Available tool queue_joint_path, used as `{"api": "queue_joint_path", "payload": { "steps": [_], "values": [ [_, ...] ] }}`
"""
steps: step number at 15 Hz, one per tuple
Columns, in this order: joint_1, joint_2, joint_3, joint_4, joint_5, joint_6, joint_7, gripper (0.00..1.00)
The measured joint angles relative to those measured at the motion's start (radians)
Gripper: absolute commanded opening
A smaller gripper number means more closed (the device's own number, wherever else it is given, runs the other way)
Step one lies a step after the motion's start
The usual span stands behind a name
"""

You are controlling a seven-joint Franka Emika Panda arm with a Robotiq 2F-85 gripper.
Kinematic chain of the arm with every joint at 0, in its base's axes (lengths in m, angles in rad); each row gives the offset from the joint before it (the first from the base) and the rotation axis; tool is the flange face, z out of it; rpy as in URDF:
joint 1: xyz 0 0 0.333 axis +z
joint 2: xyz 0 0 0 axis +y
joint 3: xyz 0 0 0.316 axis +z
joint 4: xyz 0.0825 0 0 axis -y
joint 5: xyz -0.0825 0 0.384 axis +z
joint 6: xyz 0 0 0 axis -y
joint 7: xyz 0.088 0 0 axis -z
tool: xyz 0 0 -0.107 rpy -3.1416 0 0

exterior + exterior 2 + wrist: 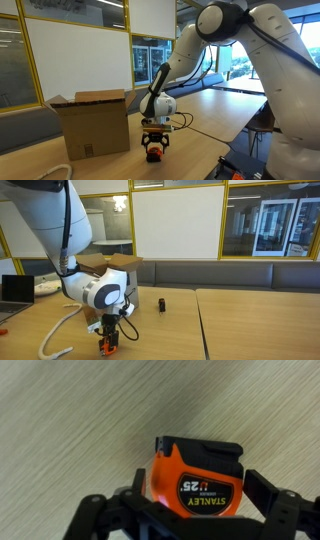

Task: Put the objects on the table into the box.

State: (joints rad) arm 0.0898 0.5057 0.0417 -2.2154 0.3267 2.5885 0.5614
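An orange-and-black tape measure (195, 478) lies on the pale wooden table (70, 420). My gripper (200, 492) is straight above it, open, with one finger (262, 490) on each side and a gap still showing on the right. In both exterior views the gripper (153, 147) (108, 338) is low over the table with the tape measure (153, 155) (108, 347) between its fingers. The brown cardboard box (95, 125) (112, 264) stands close by with its flaps up. A small dark object (161, 304) sits further along the table. A white cord (55, 338) (55, 172) loops near the gripper.
A laptop (15, 288) stands at the table's end in an exterior view. A dark cable (195, 125) hangs in a loop beside the arm's wrist. Glass walls and benches lie behind the table.
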Motion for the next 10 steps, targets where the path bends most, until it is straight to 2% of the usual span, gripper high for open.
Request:
{"api": "queue_joint_path", "payload": {
  "steps": [3,4,5,6,10],
  "values": [
    [0.0,0.013,0.0,0.011,0.0,-0.01,0.0,1.0],
    [-0.001,0.018,0.0,0.013,0.0,-0.011,-0.001,0.75],
    [-0.001,0.021,0.0,0.014,0.0,-0.012,-0.001,0.75],
    [-0.001,0.024,0.0,0.016,0.0,-0.012,-0.001,0.68],
    [-0.001,0.026,0.0,0.022,0.0,-0.02,-0.002,0.67]
  ]
}}
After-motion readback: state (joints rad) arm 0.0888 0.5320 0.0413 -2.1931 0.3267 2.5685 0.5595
